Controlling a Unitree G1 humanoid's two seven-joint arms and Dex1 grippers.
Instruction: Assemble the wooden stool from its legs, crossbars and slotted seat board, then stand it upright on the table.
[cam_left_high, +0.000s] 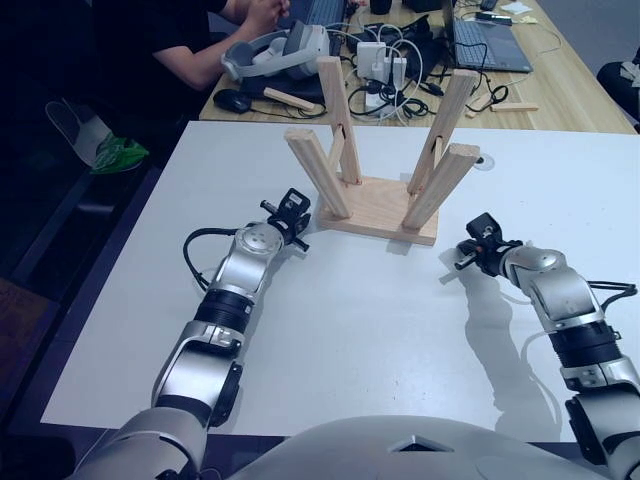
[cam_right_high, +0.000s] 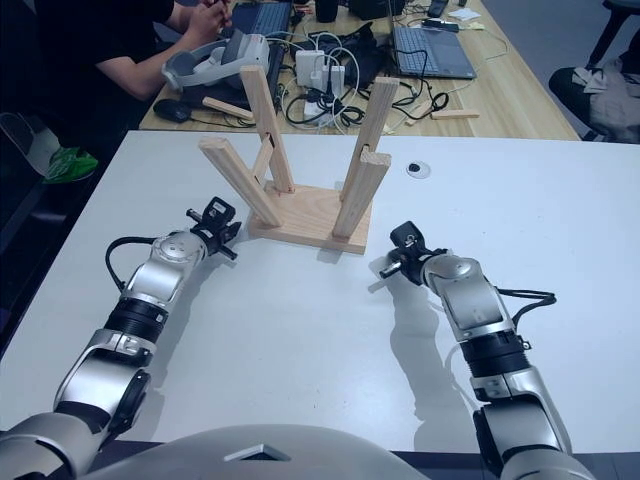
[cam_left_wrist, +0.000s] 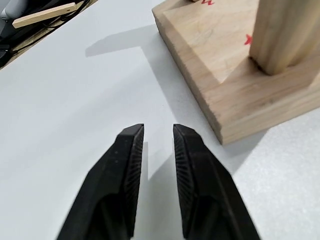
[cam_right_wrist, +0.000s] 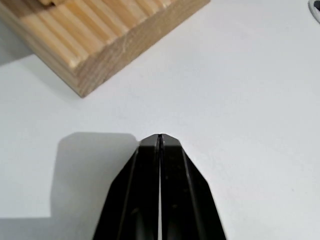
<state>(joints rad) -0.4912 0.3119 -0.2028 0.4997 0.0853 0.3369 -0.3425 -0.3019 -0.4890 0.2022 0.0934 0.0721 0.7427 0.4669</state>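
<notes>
White bench (cam_left_high: 330, 330) below me, a cluttered far bench (cam_left_high: 570, 80) behind it.

On my left, the left tool (cam_left_wrist: 158, 131) hovers low over the white top. Its ribbed fingers (cam_left_wrist: 127, 165) are spread a little with nothing between them, just beside the left edge of the seat board (cam_left_high: 372, 208).

Centre stage, the stool (cam_right_high: 310, 218) is upside down near the bench's back edge, seat board flat on the surface and all four legs (cam_left_high: 318, 172) splayed upward. It's pale, square-cut wood. A short crossbar (cam_left_high: 335, 152) seems to bridge the left pair of legs, but I can't tell about the right pair. Two loose sticks (cam_left_high: 290, 98) lie on the far bench, possibly leftover parts.

Over on my right, the right tool (cam_right_wrist: 160, 136) is pressed together and empty, near the board's right front corner.

My read is that the building is mostly done. What's left is flipping the stool onto its feet.
</notes>
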